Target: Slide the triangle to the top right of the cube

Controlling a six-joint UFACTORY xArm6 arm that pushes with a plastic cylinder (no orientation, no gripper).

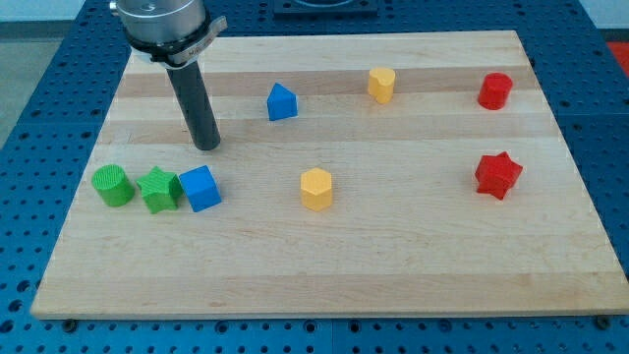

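Blue triangular block (282, 102) sits well up and to the view's right of the blue cube (201, 188), near the wooden board's (413, 256) top. You have no claw, only a rod; my tip (207, 147) rests just behind the cube, left of the triangle. Push off-centre and the triangle may spin away; swing low and you clip the cube.
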